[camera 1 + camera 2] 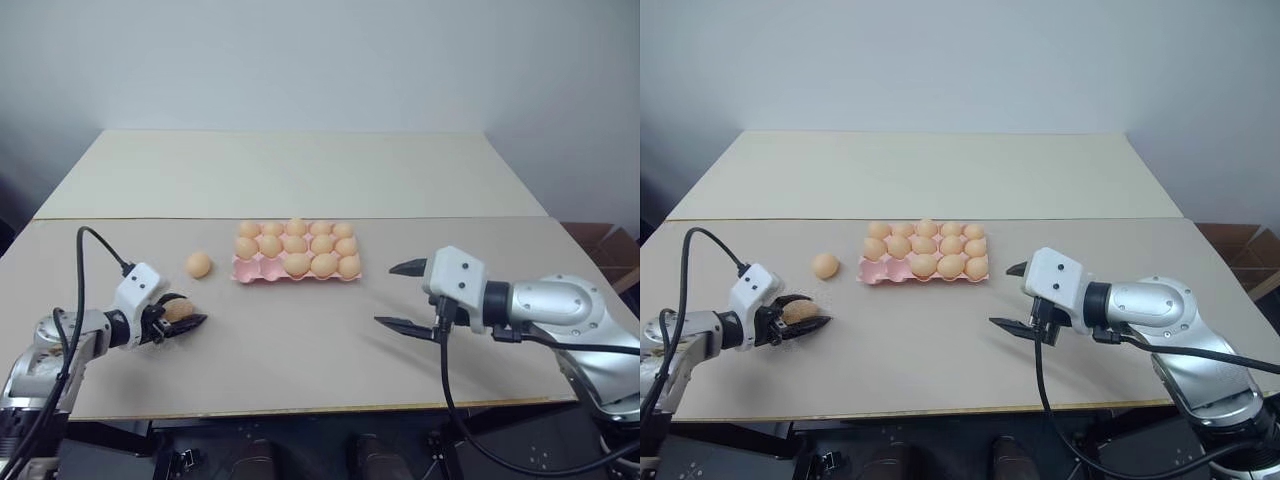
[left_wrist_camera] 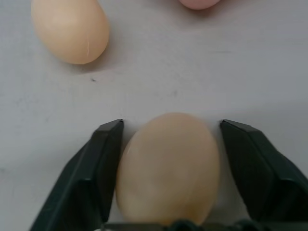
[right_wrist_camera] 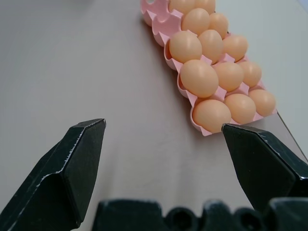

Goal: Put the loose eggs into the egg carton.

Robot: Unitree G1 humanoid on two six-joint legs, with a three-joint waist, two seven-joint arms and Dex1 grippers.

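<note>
Head view: on the desk (image 1: 300,340), the left tool (image 1: 183,318) closes around an egg (image 1: 179,310); another egg (image 1: 198,264) lies beside the pink carton (image 1: 262,270).
Left wrist view: fingers (image 2: 98,163) flank that egg.
Right wrist view: right tool (image 3: 163,144) — spread apart — faces the carton.

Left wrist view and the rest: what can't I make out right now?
- Left gripper: one black finger touches the pale orange-tan egg; the other side shows a sliver of gap, so grip is unclear.
- Pink moulded egg carton: front-left cups look empty; eggs hide the count.
</note>
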